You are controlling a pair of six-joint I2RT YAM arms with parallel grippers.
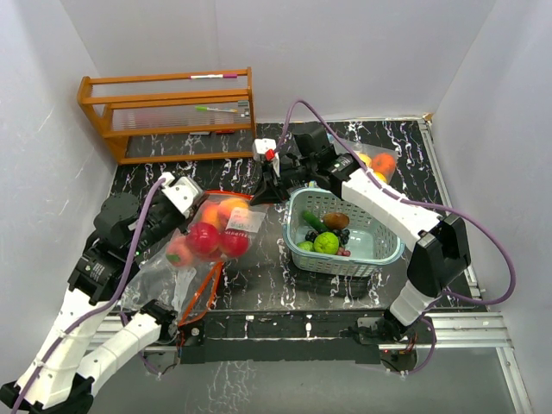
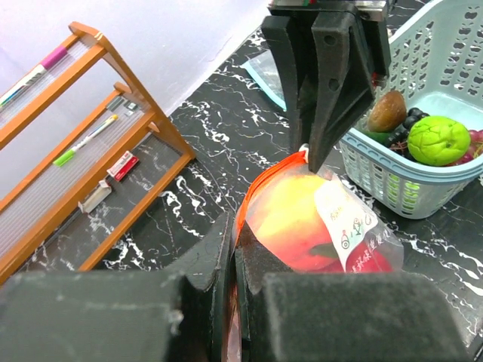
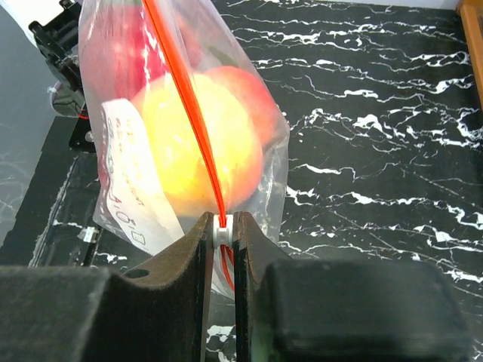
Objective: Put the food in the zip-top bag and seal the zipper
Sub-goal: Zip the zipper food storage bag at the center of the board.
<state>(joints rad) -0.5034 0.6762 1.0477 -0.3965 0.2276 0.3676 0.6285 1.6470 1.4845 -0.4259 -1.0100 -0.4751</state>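
Observation:
The clear zip-top bag (image 1: 216, 231) hangs between my two grippers, above the table, with red, peach and yellow food (image 1: 205, 237) inside. My left gripper (image 1: 197, 200) is shut on the near end of the bag's orange zipper (image 2: 243, 215); in the left wrist view its jaws (image 2: 234, 241) pinch the strip flat. My right gripper (image 1: 256, 193) is shut on the white zipper slider (image 3: 221, 232) at the far end, and its fingertips (image 2: 306, 154) reach down to the bag's top. More food lies in the teal basket (image 1: 379, 250): a green fruit (image 1: 326, 243), a brown one (image 1: 336, 221) and dark grapes.
A wooden rack (image 1: 168, 112) holding pens stands at the back left. Orange fruits (image 1: 381, 164) sit behind my right arm at the back. A clear plastic sheet with an orange strip (image 1: 203, 293) lies near the front left edge.

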